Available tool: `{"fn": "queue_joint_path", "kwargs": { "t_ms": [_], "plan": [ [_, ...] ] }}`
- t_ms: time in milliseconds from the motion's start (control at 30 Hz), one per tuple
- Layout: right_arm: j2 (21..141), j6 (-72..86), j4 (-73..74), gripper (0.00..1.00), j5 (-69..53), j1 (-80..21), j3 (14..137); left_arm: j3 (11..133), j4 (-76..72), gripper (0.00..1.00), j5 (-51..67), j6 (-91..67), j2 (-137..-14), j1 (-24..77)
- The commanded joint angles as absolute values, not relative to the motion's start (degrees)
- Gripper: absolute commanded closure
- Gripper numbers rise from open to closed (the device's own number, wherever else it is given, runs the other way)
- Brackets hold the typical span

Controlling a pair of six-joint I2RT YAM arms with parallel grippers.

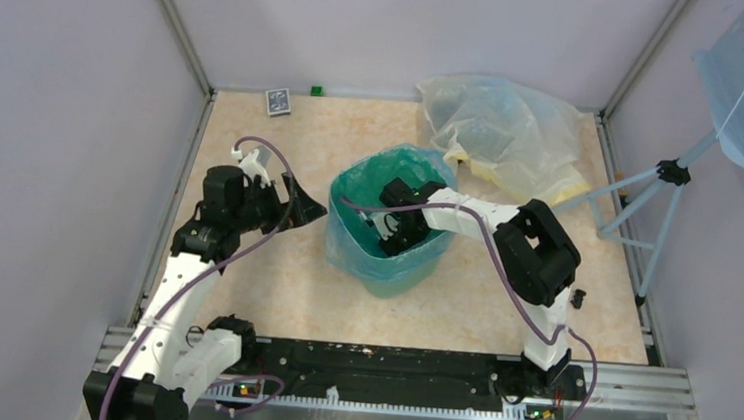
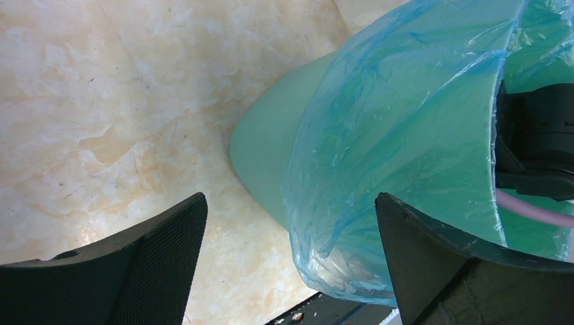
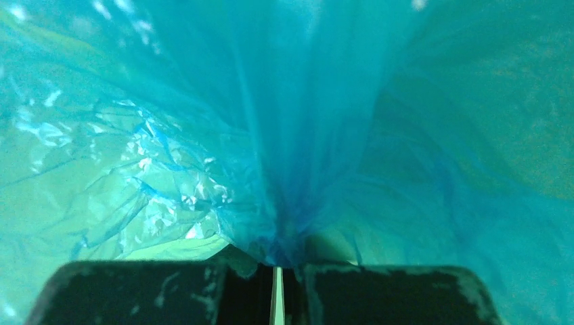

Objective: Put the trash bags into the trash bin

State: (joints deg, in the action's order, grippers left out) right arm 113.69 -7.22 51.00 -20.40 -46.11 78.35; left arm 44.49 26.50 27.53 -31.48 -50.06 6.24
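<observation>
seating the trash bag [image 3: 284, 169] in the bin [image 1: 398, 280]

the right fingers [image 3: 135, 291] pinch a fold of the trash bag deep inside the bin, probably to press it down; its edge drapes over the rim. the left fingers [image 2: 156, 257] hang spread and empty just beside the bin.

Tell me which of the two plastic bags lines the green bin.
The blue trash bag, draped over the bin rim; the clear yellowish bag lies crumpled behind it.
</observation>
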Motion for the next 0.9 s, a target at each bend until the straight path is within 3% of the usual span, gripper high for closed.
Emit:
{"fn": "queue_joint_path", "kwargs": {
  "t_ms": [0,600,700,867],
  "plan": [
    [107.6,-7.3,47.4,1.00,-14.6,-46.5,78.7,45.3,26.9,0.01,26.5,-30.2,-48.9,5.9],
    [91.6,-3.5,50.5,1.00,-17.9,-46.7,94.8,47.4,30.3,0.01,24.3,-28.6,-47.6,5.9],
    [89.2,0.4,50.6,0.84,-14.6,-46.7,98.8,46.9,31.0,0.01,24.6,-28.3,-47.2,5.9],
    [86.2,2.7,54.6,0.47,-0.9,-46.3,105.2,46.2,32.6,0.01,24.9,-27.8,-45.9,5.9]
  ]
}}
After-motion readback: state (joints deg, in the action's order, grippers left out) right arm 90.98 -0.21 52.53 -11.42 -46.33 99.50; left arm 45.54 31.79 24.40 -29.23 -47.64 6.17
